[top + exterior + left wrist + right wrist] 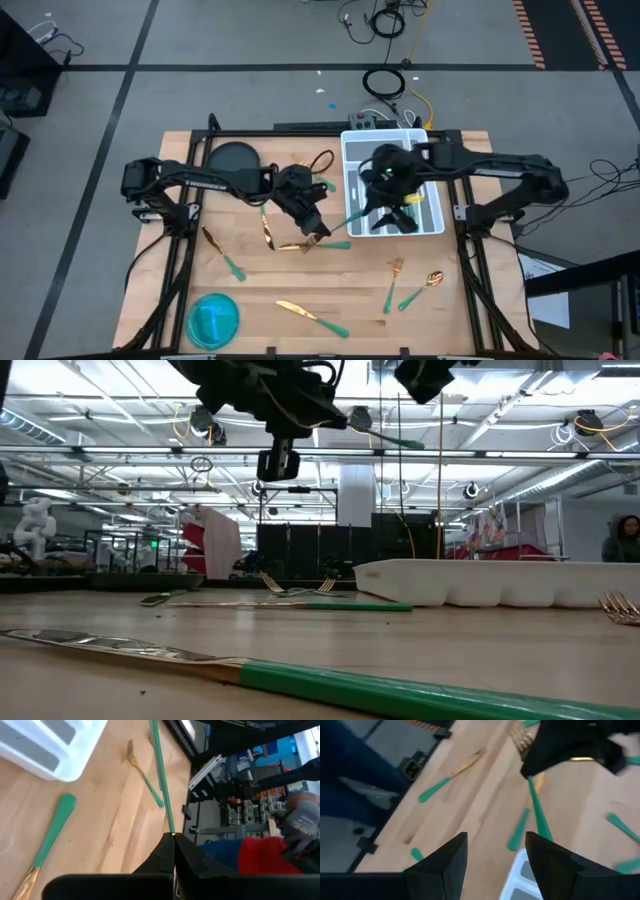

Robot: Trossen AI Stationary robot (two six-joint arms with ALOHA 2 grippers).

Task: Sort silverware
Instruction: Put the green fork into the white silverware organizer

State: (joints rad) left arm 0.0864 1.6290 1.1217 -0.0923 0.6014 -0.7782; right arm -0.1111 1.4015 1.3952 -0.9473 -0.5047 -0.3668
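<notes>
My left gripper [318,228] hangs above the table's middle, shut on one piece of silverware whose thin green handle [340,221] points at the white slotted tray [435,215]. My right gripper [495,855] is open over the tray's near left corner, facing that handle [537,815], with nothing between its fingers. More gold-headed, green-handled silverware lies flat on the wood: a knife [315,317], a fork [393,280], a spoon [425,285], and pieces at the left [222,252] and the middle [300,245]. My left gripper pinches the piece between its two shut fingers [165,855]. The green handle [167,815] sticks out sideways from the fingertips, across the way they point; the gold fork head shows past the fingers on the other side. The piece is lifted clear of the table, near level [395,440].
A blue plate [213,318] sits at the near left corner and a black round object [232,158] at the far left. The tray stands at the far right. A person's gloved hand [300,822] shows beyond the table edge.
</notes>
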